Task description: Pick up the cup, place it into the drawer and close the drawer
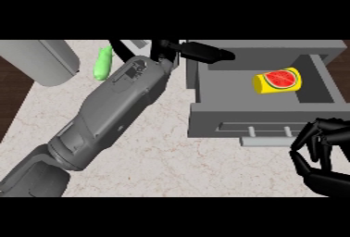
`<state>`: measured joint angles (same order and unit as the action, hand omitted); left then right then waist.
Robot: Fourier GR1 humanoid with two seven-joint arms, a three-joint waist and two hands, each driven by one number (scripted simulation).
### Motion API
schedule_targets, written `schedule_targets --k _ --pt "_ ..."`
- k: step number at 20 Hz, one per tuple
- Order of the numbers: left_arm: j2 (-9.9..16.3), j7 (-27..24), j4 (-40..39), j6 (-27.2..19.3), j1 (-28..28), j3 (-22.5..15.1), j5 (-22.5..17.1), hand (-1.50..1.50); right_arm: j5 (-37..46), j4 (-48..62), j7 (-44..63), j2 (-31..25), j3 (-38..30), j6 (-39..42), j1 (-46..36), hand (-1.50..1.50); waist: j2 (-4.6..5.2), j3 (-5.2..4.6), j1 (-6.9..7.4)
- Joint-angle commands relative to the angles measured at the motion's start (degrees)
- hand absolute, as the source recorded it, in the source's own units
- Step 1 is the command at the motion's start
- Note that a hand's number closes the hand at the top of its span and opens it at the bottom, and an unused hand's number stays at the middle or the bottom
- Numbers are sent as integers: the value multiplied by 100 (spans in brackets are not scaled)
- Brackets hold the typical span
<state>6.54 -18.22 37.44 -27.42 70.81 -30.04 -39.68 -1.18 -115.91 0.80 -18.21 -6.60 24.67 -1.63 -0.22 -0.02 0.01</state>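
Right hand (320, 152) near open drawer (205, 88); cup (278, 81) inside.

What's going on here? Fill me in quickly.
The yellow cup with a watermelon picture lies on its side inside the open grey drawer. The left hand reaches over the drawer's back left corner, holding nothing. The right hand is next to the drawer's handle at the front, fingers curled. The drawer is not yet closed. A green object lies on the counter to the left.
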Motion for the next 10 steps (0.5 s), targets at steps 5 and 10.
schedule_targets --k 5,10 --pt "946 440 1228 355 -876 346 -53 -150 1643 294 81 438 756 -734 -170 150 -3 -1 132" --pt "1354 358 2455 240 -2040 343 2 -150 2574 733 -31 530 1227 -1064 -471 150 -23 -3 278"
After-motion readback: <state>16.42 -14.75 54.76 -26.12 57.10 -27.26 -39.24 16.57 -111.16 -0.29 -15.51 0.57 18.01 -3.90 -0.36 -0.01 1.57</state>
